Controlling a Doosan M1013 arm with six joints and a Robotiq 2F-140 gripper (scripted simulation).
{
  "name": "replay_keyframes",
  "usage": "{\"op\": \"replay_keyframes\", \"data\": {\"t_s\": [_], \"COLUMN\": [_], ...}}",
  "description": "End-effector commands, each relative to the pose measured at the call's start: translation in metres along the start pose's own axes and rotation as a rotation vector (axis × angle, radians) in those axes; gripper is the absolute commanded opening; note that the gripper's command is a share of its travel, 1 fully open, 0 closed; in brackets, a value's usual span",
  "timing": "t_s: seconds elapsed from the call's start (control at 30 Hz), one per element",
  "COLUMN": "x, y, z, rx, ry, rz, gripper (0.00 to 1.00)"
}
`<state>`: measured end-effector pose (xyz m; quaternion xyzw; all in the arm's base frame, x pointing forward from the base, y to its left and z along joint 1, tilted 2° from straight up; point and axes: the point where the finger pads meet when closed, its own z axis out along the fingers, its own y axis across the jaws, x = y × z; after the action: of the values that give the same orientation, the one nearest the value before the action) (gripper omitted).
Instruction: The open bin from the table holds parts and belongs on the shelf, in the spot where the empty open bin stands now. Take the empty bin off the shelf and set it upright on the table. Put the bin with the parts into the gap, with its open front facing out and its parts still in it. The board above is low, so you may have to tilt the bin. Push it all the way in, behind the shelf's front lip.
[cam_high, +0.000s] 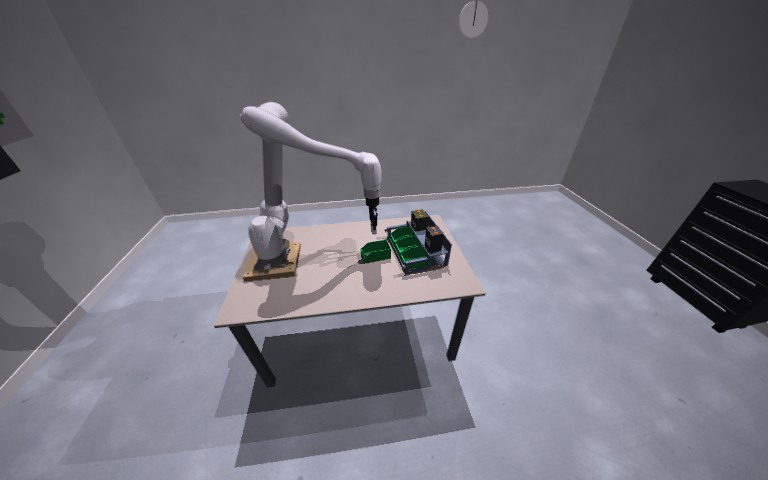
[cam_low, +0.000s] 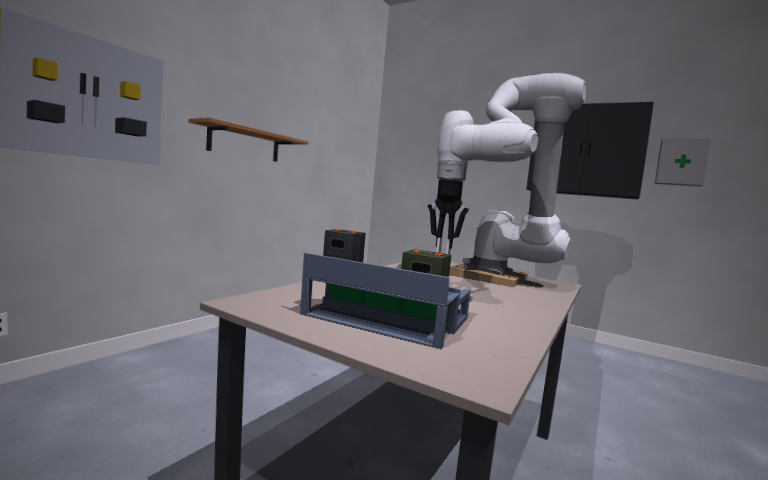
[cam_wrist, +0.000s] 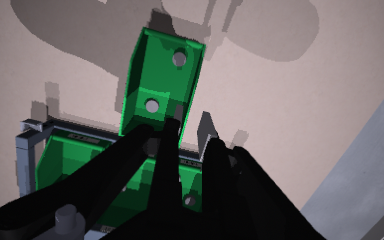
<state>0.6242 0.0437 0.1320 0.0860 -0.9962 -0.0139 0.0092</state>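
A green open bin (cam_high: 375, 251) (cam_wrist: 160, 75) stands on the table in front of the shelf (cam_high: 446, 252) (cam_low: 373, 277) (cam_wrist: 25, 162). Two grey round parts lie in it. Its far end reaches the shelf's front edge; whether they touch cannot be told. Green bins (cam_high: 408, 247) (cam_low: 382, 301) (cam_wrist: 55, 157) stand side by side on the shelf's low level. The leftmost in the wrist view shows no parts; grey parts show in others, partly hidden by the fingers. My gripper (cam_high: 373, 230) (cam_low: 444, 244) (cam_wrist: 190, 119) points down above the table bin, fingers slightly apart, nothing between them.
A dark box (cam_high: 433, 240) (cam_low: 343, 245) and an olive box (cam_high: 419, 220) (cam_low: 425, 263) with orange tops stand on the shelf's upper board, behind the bins. The arm's wooden base plate (cam_high: 270, 275) is at the other end of the table.
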Motion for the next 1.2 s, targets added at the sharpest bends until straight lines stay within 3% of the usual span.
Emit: {"op": "replay_keyframes", "data": {"t_s": [0.0,0.2,0.23,0.93,1.17], "x": [0.000,0.000,0.000,-0.001,-0.030], "y": [0.000,0.000,0.000,-0.001,-0.030], "z": [-0.001,-0.001,-0.001,-0.001,0.001], "rx": [0.000,0.000,0.000,0.000,0.000], "ry": [0.000,0.000,0.000,0.000,0.000], "rz": [0.000,0.000,0.000,0.007,0.299], "gripper": [0.24,0.24,0.10,0.10,0.10]}}
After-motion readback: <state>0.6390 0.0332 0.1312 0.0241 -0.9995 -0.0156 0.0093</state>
